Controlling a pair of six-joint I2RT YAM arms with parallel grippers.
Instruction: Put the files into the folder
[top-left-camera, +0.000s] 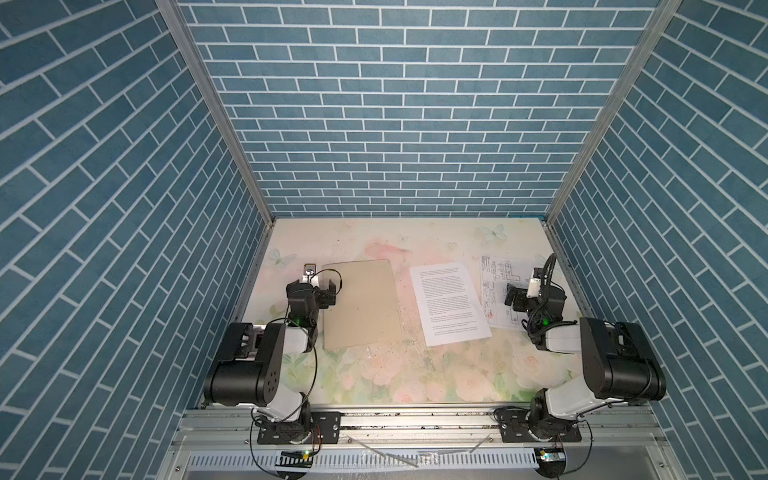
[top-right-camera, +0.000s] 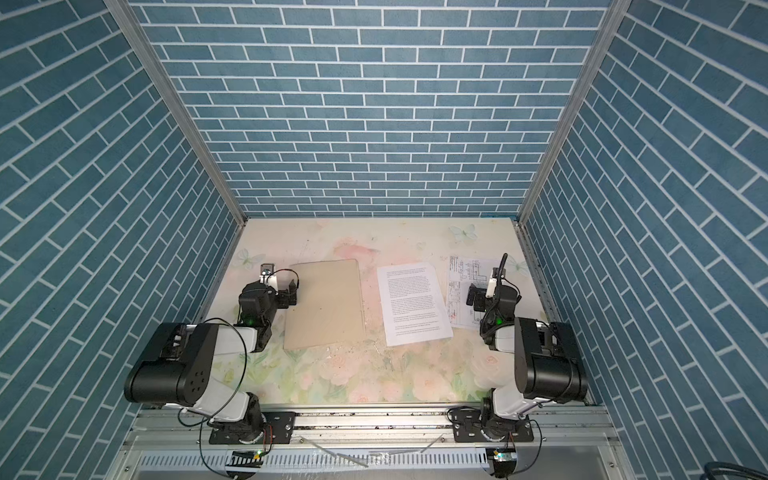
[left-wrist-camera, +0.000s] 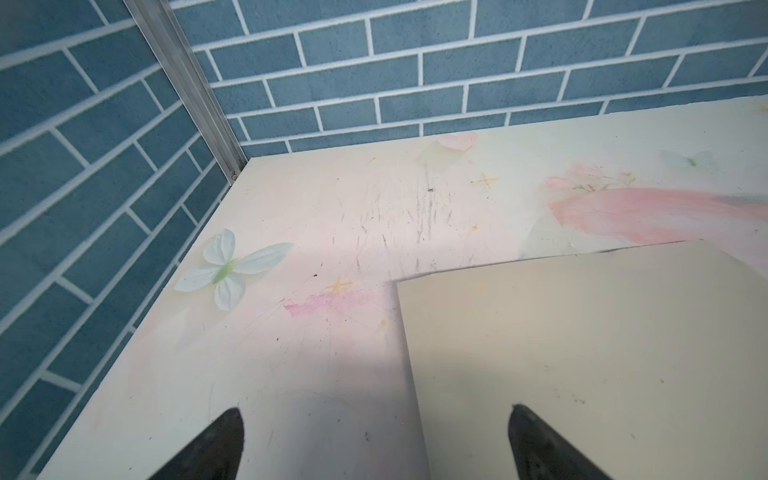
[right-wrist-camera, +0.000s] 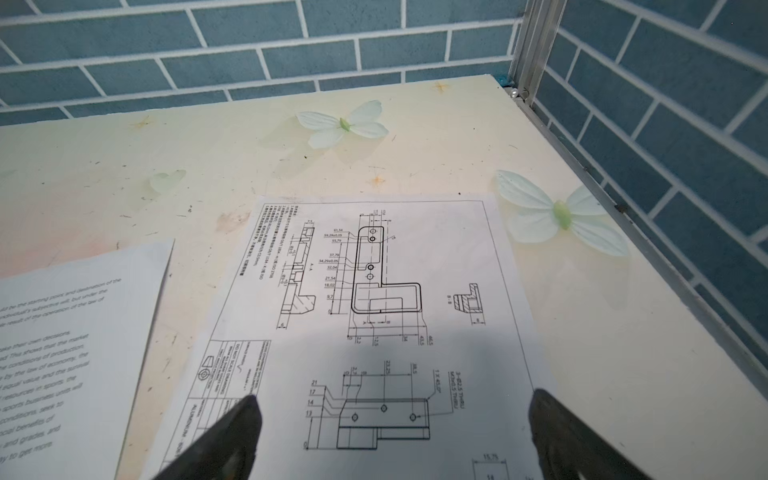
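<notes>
Folder (top-left-camera: 360, 304) lay shut and flat on the floral tabletop (top-left-camera: 415, 374), left of centre. Text sheet (top-left-camera: 448, 307) lay just right of it, a strip of bare table between them. Drawing sheet (top-left-camera: 494, 291) lay further right; in both top views the text sheet's right edge seemed to overlap the drawing sheet toward the near end, though the wrist view showed a gap at the far end.

Left gripper (left-wrist-camera: 374, 444) hung with jaws wide apart, holding nothing, astride the folder's left edge: one fingertip over bare table, the other over the cover. The tips did not touch the surface. Right gripper (right-wrist-camera: 395, 432) hung over the near part of the drawing sheet, jaws likewise spread, nothing between them.

Judged stage: the very start; no sheet was inside yet, cover not yet lifted.

Notes on doing the step well:
- The folder probably needed opening first. Which edge was the spine could not be read, so the free edge would have to be found before any pinch.
- Thin card lying flat offers little to bite; one finger likely had to slide under the edge.
- Paper would tend to skid or buckle; dragging a sheet toward the folder looked safer than a straight lift.
</notes>
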